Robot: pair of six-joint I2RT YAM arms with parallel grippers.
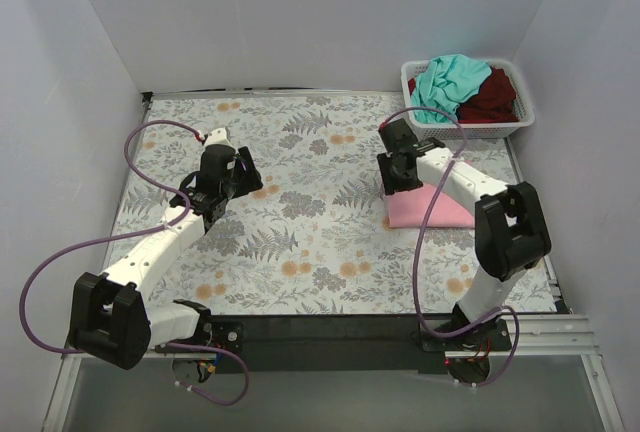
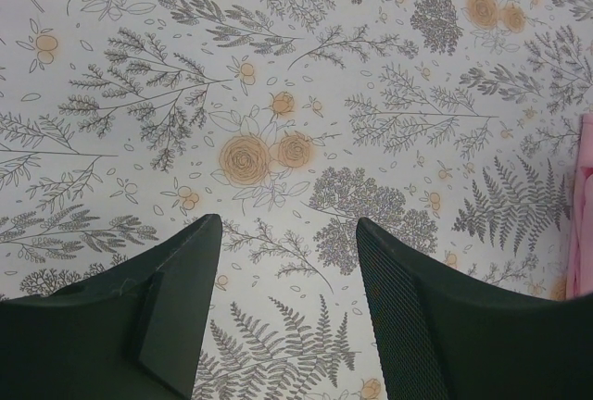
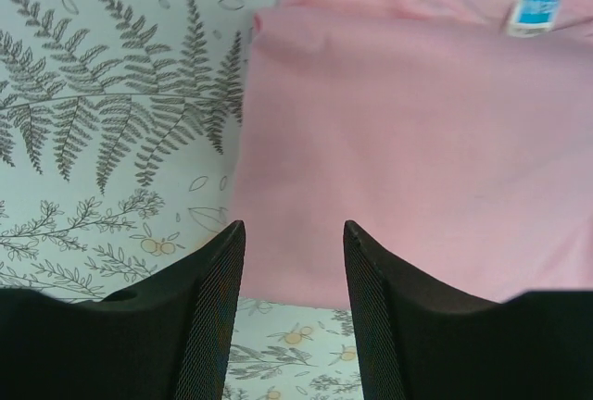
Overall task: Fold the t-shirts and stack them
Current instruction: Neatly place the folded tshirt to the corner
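Light pink t-shirt (image 1: 428, 210): folded into a flat rectangle on the floral table cover (image 1: 300, 212) near the right edge, about midway from front to back, with a small blue label (image 3: 535, 9) showing at its neck. Teal t-shirt (image 1: 448, 82) and dark red t-shirt (image 1: 495, 97): both crumpled, unfolded, in the white basket (image 1: 520, 124) at the far right corner, teal to the left of red. Right gripper (image 3: 292, 229): fingers apart, holding nothing, above the pink shirt's edge; left gripper (image 2: 287, 224): fingers apart, holding nothing, above bare cover on the left half, well apart from all shirts.
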